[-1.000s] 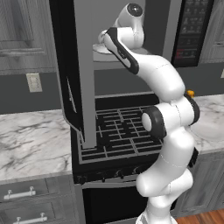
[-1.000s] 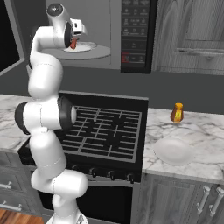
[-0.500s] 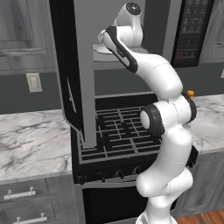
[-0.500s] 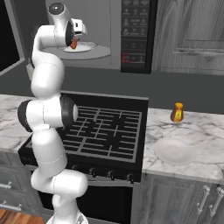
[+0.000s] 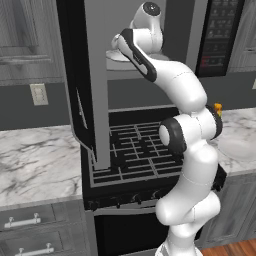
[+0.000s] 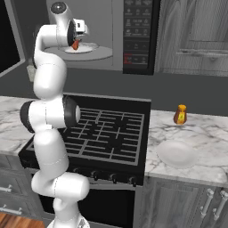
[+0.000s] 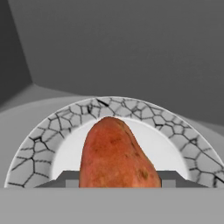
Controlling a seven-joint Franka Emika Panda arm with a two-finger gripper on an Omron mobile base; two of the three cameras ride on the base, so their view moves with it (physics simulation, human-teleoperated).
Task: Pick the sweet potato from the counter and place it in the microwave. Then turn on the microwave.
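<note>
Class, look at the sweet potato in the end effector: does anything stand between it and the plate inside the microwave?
Nothing visible does. The sweet potato hangs in the end effector directly over the bare plate, inside the open microwave.

sweet potato (image 7: 117,155) cut off at its lower end; plate (image 7: 39,144) rim partly hidden behind it

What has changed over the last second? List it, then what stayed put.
The arm shifted slightly. The gripper stays inside the microwave, shut on the sweet potato just above the white plate. The microwave door stays open, and the orange bottle and the plate on the counter stay where they were.
</note>
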